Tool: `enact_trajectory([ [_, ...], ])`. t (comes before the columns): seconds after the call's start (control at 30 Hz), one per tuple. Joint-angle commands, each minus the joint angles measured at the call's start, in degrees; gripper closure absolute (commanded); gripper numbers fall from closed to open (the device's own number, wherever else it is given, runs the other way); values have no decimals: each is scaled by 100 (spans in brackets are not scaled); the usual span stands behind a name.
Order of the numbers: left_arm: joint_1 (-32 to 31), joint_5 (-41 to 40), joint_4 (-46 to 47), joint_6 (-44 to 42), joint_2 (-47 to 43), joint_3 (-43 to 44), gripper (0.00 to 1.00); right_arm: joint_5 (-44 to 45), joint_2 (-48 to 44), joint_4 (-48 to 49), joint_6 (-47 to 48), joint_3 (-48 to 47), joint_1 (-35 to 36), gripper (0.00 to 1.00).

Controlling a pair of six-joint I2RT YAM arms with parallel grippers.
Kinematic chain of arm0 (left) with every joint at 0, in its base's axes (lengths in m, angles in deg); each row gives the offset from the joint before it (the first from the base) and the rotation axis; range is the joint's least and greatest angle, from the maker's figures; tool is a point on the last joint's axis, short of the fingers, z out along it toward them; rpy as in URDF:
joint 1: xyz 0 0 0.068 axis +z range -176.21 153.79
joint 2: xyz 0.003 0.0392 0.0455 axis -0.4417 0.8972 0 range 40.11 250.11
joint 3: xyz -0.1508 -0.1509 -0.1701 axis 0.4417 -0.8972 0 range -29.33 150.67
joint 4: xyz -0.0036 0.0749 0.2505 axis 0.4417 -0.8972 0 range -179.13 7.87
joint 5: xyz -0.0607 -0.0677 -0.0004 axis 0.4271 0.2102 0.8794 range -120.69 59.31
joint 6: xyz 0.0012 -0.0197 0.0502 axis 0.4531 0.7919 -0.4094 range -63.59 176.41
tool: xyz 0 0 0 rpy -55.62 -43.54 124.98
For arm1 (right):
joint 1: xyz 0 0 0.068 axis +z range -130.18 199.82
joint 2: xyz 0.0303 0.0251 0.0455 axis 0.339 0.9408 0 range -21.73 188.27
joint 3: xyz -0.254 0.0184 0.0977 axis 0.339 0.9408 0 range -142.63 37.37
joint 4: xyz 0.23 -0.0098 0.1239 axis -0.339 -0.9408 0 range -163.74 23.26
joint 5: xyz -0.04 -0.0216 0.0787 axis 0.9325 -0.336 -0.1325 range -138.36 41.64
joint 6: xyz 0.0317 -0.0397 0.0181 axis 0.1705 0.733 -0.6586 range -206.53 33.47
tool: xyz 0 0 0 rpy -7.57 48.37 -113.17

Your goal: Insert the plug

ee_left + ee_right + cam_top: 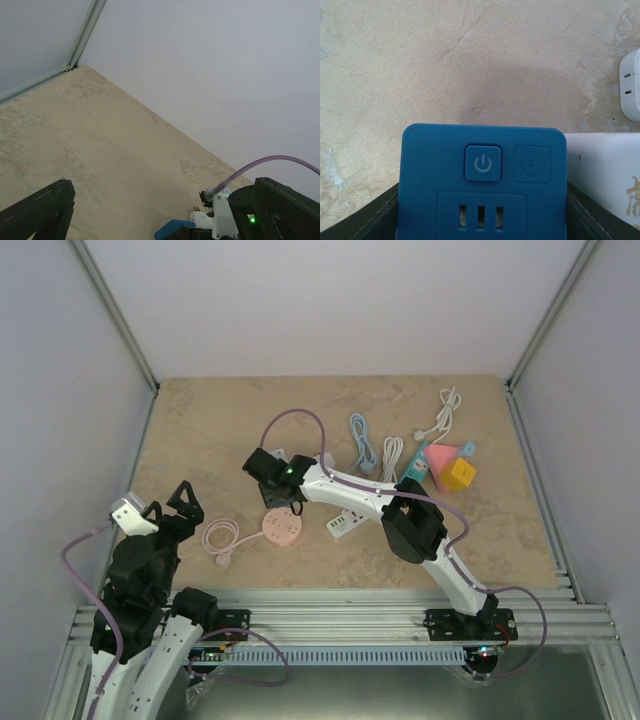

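Your right pincer point(482, 222) is clamped on the blue plastic socket block with the power button point(482, 165), jaws tight against both its sides, just beside a white box point(602, 170). Its mating face is hidden (underside unseen), so a blind descent risks misalignment, jamming, or knocking that box.

Soft, even light, faint shadow on the table point(485, 85) beyond the blue socket block point(482, 185), mild close-up haze

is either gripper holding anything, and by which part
The right gripper holds the blue socket block by its two opposite sides, near the power button. The left gripper is empty.
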Motion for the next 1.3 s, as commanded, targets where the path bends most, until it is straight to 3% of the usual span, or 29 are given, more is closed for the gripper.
enact_trajectory([
  [0.0,4,-93,-21,-9,-43,-57,1,-591,1222,48,-185,666,7,76],
  [0.1,4,-99,-25,2,-34,-59,1,-562,1042,222,-222,701,16,73],
  [0.27,4,-83,-4,-9,24,-67,1,-189,509,306,-104,439,16,55],
  [0.37,4,-54,13,-21,90,-62,1,60,297,492,59,318,-36,50],
  [0.63,4,-52,22,-31,140,-67,1,331,328,1249,-65,417,-169,65],
  [0.9,4,-59,16,-26,204,-66,1,461,310,1895,-247,512,-178,62],
  [1.0,4,-58,14,-29,213,-68,1,424,253,1683,-219,401,-170,52],
  [1.1,4,-64,5,-19,226,-67,0,434,-30,1545,-151,428,-148,34],
  [1.27,4,-73,5,-27,222,-67,1,409,-586,1576,-130,626,-147,26],
])
